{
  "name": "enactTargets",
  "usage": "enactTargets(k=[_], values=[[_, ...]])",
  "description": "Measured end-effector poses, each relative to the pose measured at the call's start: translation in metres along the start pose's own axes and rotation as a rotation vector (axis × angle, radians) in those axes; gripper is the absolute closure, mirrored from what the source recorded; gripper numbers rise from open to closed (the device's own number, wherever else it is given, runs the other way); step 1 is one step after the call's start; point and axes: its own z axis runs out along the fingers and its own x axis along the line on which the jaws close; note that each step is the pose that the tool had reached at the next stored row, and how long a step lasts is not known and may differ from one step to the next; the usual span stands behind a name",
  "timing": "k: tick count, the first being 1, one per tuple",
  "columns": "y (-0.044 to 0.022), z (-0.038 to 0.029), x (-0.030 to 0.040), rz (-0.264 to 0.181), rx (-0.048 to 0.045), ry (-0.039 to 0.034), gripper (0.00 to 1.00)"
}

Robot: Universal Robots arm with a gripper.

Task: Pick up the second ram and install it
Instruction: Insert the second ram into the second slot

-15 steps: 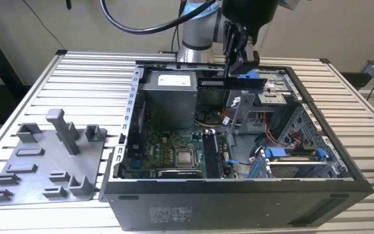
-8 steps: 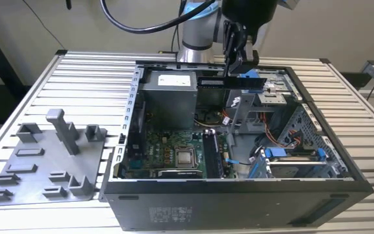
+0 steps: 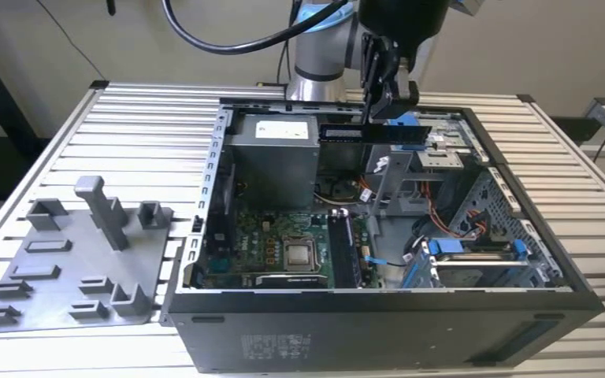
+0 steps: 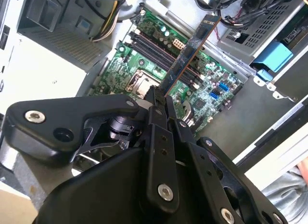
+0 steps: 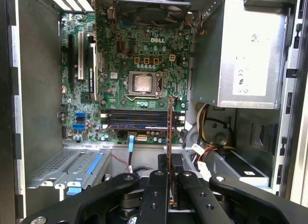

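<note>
Second ram (image 3: 345,132) pinched in the hand (image 4: 161,98), held level above the open computer case (image 3: 387,315), over its motherboard (image 3: 271,244).

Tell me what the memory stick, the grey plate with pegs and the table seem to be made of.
Memory stick, shut in the gripper: probably circuit board, a thin dark matt strip with a pale label. Grey plate: likely plastic, uniformly matt grey, pegs of one piece with it. Table: seemingly aluminium, pale satin ribbed slats.
</note>
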Motion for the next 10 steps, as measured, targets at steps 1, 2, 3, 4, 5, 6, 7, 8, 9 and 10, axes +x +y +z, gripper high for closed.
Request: enactTargets(k=[1,2,3,4,5,6,7,8,9,10], values=[[0.0,0.0,0.0,0.0,0.0,0.0,0.86],[0.0,0.0,0.0,0.0,0.0,0.0,0.86],[0.0,0.0,0.0,0.0,0.0,0.0,0.86],[0.0,0.0,0.0,0.001,0.0001,0.0,0.86],[0.0,0.0001,0.0,0.004,0.0002,0.0,0.86],[0.0,0.0002,0.0,0.009,0.0005,0.0001,0.86],[0.0,0.0002,0.0,0.016,0.0007,0.0003,0.86],[0.0,0.0003,0.0,0.023,0.001,0.0003,0.86],[0.0,0.0004,0.0,0.029,0.0014,0.0004,0.86],[0.0,0.0005,0.0,0.036,0.0017,0.0005,0.86]])
